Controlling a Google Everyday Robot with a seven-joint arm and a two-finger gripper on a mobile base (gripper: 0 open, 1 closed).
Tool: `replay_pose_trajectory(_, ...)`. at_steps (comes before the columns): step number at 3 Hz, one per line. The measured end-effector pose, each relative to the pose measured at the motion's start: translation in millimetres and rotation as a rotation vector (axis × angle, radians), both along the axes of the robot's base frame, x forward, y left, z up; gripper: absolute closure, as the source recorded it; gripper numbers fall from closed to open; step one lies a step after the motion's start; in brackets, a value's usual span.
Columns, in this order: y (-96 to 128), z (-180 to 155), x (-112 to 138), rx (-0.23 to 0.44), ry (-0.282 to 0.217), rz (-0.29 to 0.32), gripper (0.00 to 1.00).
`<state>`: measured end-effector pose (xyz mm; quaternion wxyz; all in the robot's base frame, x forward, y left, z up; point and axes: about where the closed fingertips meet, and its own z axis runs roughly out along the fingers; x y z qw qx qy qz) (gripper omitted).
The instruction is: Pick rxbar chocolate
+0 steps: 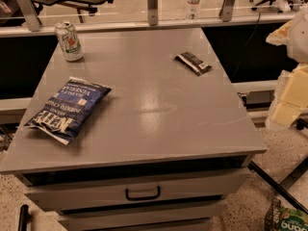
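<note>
Dark rxbar chocolate (193, 63) lies flat; gripper (290, 100) far right.

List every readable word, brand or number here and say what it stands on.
"KETTLE", upside down, on the large blue crinkled chip bag.
"VINEGAR", upside down, same bag; smaller print blurred.
Small dark flat rxbar chocolate: label patches unreadable.
White-green metal drink can: print unreadable.
Clear plastic bottle: label unreadable.
Green package, bottom right: letters cut off.
Pale gripper at the right edge, beside the grey table: no text.
</note>
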<state>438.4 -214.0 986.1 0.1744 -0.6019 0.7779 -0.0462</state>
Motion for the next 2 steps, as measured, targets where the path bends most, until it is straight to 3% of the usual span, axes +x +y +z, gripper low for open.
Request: replay_pose_trajectory(2,1,-4,14,0.010,-0.013,-0.005,0.00)
